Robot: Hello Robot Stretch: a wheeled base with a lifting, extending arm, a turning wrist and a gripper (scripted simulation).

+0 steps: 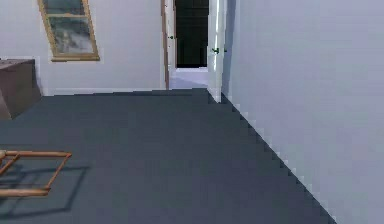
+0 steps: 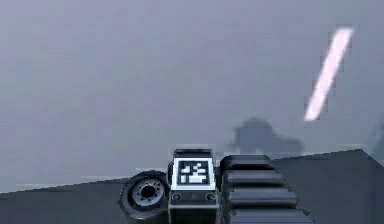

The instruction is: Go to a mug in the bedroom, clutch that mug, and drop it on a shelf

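In the arm side view my gripper's (image 2: 146, 196) dark round body sits at the bottom edge, left of a white square with black marks (image 2: 193, 172). The arm's dark ribbed bar (image 2: 256, 190) lies just right of that square. I can't make out the gripper's far end, so I cannot tell whether it holds anything. Behind it is a plain pale wall (image 2: 150, 80) above a strip of dark floor.
Ahead, dark floor (image 1: 170, 150) runs to an open doorway (image 1: 190, 40) with a white door (image 1: 216, 50) swung inward. A pale wall (image 1: 310, 90) closes the forward view's right. A framed window (image 1: 68, 28), a brown cabinet (image 1: 18, 88) and a low wooden frame (image 1: 30, 170) are at the left.
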